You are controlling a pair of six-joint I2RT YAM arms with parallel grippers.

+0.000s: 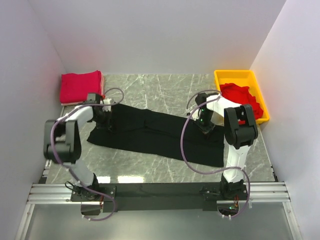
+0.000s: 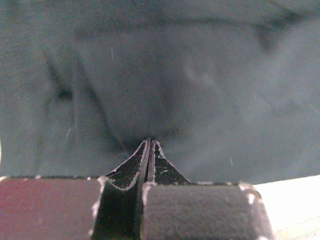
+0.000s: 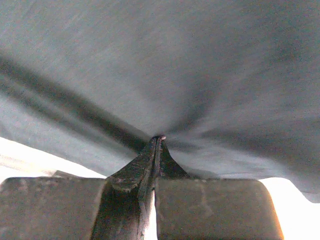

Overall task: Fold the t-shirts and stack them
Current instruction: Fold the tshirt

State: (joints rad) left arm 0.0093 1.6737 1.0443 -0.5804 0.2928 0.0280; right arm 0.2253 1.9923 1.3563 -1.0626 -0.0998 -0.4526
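Black t-shirt lies spread between left gripper and right gripper, both pinched tight on its cloth. Folded red t-shirt sits past the left one, crumpled red t-shirt in a yellow tray past the right.

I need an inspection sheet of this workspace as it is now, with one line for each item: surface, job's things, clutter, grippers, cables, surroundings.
Surface: grey marble-pattern table.
Job's things: black t-shirt spread across the middle; folded red t-shirt in the far left corner; crumpled red t-shirt in the yellow tray at the far right.
Clutter: nothing seen.
Grippers: left gripper and right gripper have their fingers shut, each pinching the black t-shirt.
Cables: cables loop from each arm; the right one passes over the black t-shirt.
Surroundings: white walls on three sides.
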